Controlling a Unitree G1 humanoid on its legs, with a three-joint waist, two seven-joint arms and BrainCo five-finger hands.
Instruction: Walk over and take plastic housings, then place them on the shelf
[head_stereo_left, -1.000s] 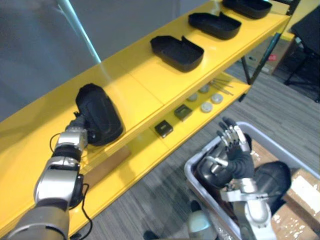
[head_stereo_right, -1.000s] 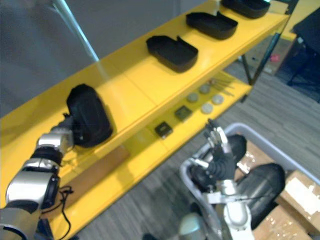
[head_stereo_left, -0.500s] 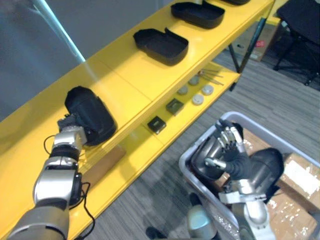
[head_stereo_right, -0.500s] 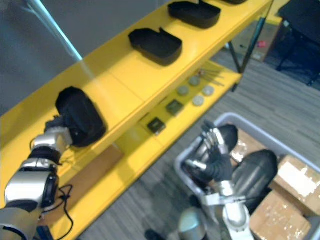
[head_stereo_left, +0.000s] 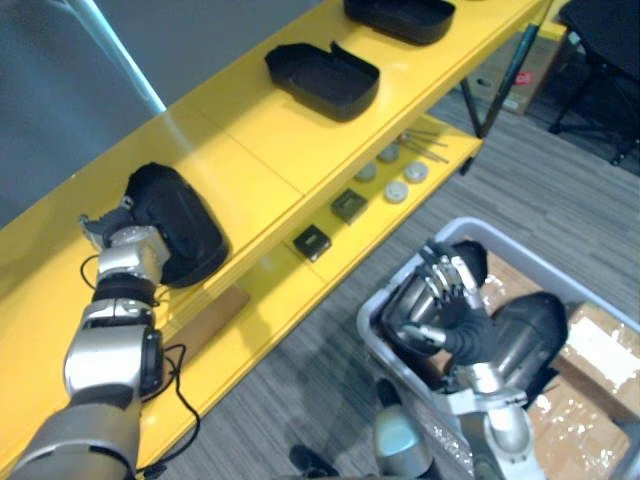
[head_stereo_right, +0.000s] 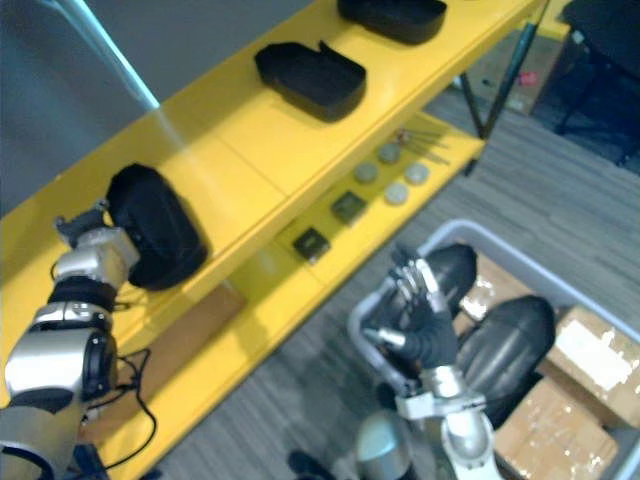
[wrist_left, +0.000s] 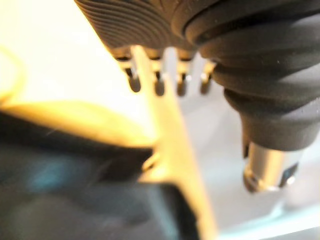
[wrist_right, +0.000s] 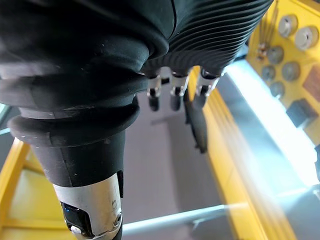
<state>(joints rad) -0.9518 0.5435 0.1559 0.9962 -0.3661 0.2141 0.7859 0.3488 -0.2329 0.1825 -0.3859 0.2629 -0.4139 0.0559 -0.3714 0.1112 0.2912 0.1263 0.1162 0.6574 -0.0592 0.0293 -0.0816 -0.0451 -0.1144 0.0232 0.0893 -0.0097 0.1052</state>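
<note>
A black plastic housing lies hollow side up on the yellow shelf's top board. My left hand is at its near left end, open, fingers straight and spread, not gripping it. In the left wrist view the fingers point out straight past the dark housing. Two more housings lie hollow side up farther along the board. My right hand hovers open over a grey bin that holds more housings; its fingers hang straight in the right wrist view.
The lower shelf board carries small black blocks, round discs and a wooden block. Cardboard boxes sit inside the bin. A black chair stands at the far right on the grey floor.
My left hand has uncurled and let go of the housing, which stays on the top board. The camera has shifted a little. The right hand stays open over the bin.
</note>
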